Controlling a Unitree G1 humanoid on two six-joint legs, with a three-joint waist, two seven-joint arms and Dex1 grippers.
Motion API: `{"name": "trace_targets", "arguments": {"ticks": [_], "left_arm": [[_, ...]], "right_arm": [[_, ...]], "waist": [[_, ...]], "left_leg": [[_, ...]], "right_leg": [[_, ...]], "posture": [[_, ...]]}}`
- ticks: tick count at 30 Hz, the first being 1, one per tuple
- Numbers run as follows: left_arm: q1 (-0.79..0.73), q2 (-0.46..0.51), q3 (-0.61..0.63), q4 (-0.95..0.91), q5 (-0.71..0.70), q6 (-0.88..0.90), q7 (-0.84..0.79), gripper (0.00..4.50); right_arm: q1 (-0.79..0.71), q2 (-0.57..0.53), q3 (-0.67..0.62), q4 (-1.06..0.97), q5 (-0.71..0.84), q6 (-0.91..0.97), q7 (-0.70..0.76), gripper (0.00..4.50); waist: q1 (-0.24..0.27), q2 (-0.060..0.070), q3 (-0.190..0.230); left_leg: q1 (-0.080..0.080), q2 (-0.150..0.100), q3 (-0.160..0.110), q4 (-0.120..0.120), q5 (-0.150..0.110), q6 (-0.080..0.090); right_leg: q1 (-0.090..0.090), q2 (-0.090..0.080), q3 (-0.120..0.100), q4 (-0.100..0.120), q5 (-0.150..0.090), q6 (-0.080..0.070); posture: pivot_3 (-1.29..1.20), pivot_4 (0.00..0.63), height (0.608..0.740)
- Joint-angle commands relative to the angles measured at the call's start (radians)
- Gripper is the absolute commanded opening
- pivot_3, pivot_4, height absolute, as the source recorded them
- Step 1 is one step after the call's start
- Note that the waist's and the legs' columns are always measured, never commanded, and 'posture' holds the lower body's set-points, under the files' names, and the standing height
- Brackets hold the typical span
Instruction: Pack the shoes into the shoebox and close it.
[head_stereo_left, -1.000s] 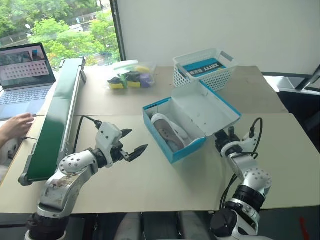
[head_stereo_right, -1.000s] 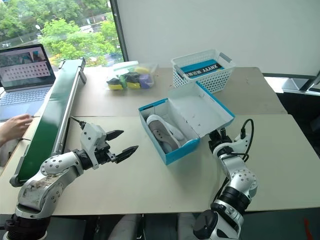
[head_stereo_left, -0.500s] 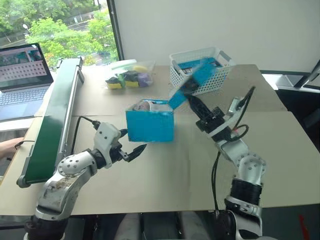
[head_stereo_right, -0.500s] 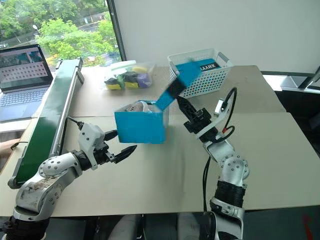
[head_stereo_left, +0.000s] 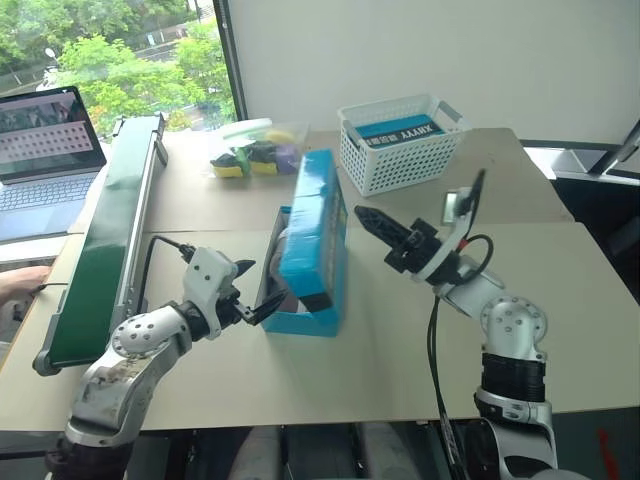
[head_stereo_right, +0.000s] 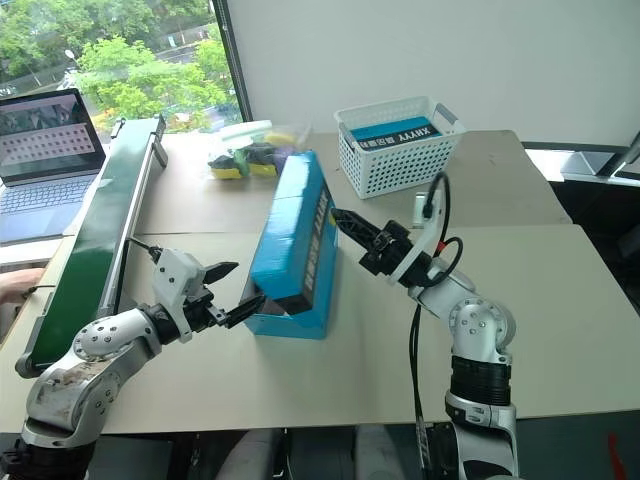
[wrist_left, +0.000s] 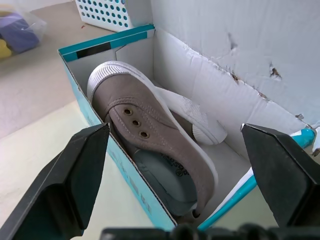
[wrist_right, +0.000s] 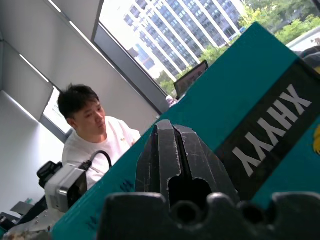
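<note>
A: Where are we on the packing?

B: Shoes (wrist_left: 155, 135) are in the box (head_stereo_left: 312, 258), which sits mid-counter (head_stereo_left: 400, 350). We see one grey sneaker clearly, with a second pale sole behind it. Packing looks done.

A: And the lid?

B: The lid (head_stereo_right: 295, 225) stands nearly upright over the box, not down yet. Our right claw (head_stereo_right: 345, 222) is clenched, empty, tip at the lid's outer face, so we judge it's pushing the lid over.

A: Left?

B: Left claw (head_stereo_left: 255, 292) is spread wide, grasping nothing, at the box's open side. What's left: drop the lid flat and seat it.
</note>
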Motion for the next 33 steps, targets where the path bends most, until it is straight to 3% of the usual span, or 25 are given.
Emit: {"name": "trace_targets", "arguments": {"ticks": [1,9,14,17,21,27,33], "left_arm": [[0.036,0.044,0.141,-0.056,-0.042,0.03,0.007,4.5],[0.235,0.133,0.383,-0.127,-0.094,0.061,-0.051,4.5],[0.288,0.14,0.374,-0.161,-0.121,0.06,-0.069,4.5],[0.29,0.123,0.345,-0.19,-0.131,0.067,-0.05,4.5],[0.288,0.099,0.319,-0.219,-0.139,0.076,-0.014,4.5],[0.292,0.094,0.309,-0.237,-0.151,0.08,0.01,4.5],[0.277,0.092,0.29,-0.236,-0.149,0.072,0.026,4.5]], "right_arm": [[-0.102,0.031,0.103,0.007,-0.076,-0.029,-0.015,0.01],[-0.338,0.173,0.182,0.228,-0.197,-0.073,-0.065,0.01],[-0.446,0.196,0.295,0.43,-0.359,-0.084,-0.052,0.01],[-0.456,0.185,0.416,0.529,-0.495,-0.115,-0.044,0.01],[-0.448,0.188,0.471,0.637,-0.594,-0.118,-0.046,0.01],[-0.467,0.228,0.47,0.839,-0.696,-0.22,-0.086,0.01],[-0.492,0.256,0.449,0.92,-0.736,-0.299,-0.057,0.01]], "waist": [[-0.003,0.0,0.0],[-0.006,-0.001,0.0],[0.008,-0.001,0.0],[0.009,-0.003,-0.001],[0.007,-0.003,-0.001],[0.003,-0.003,-0.003],[0.004,-0.004,-0.004]], "left_leg": [[-0.001,0.0,0.0,0.0,0.0,0.0],[-0.003,0.001,0.0,0.0,0.0,0.0],[-0.002,0.001,-0.001,-0.001,0.0,0.0],[-0.002,0.0,-0.002,-0.001,0.0,0.0],[-0.003,0.0,-0.002,-0.001,0.0,0.0],[0.004,0.0,-0.001,-0.001,0.0,0.0],[0.022,0.002,-0.002,-0.001,0.0,0.0]], "right_leg": [[-0.001,0.001,0.0,0.0,0.0,0.0],[-0.003,0.001,0.0,0.0,0.001,-0.001],[-0.003,0.001,-0.002,0.0,0.001,-0.002],[-0.003,-0.001,-0.003,-0.001,0.001,-0.002],[-0.004,-0.001,-0.003,-0.001,0.001,-0.002],[0.002,-0.001,-0.003,0.0,0.001,-0.003],[0.017,0.0,-0.005,-0.004,-0.008,-0.002]], "posture": [[0.0,0.15,0.725],[0.0,0.15,0.725],[0.0,0.15,0.725],[0.0,0.15,0.725],[0.0,0.15,0.725],[0.0,0.15,0.725],[0.0,0.15,0.725]]}}
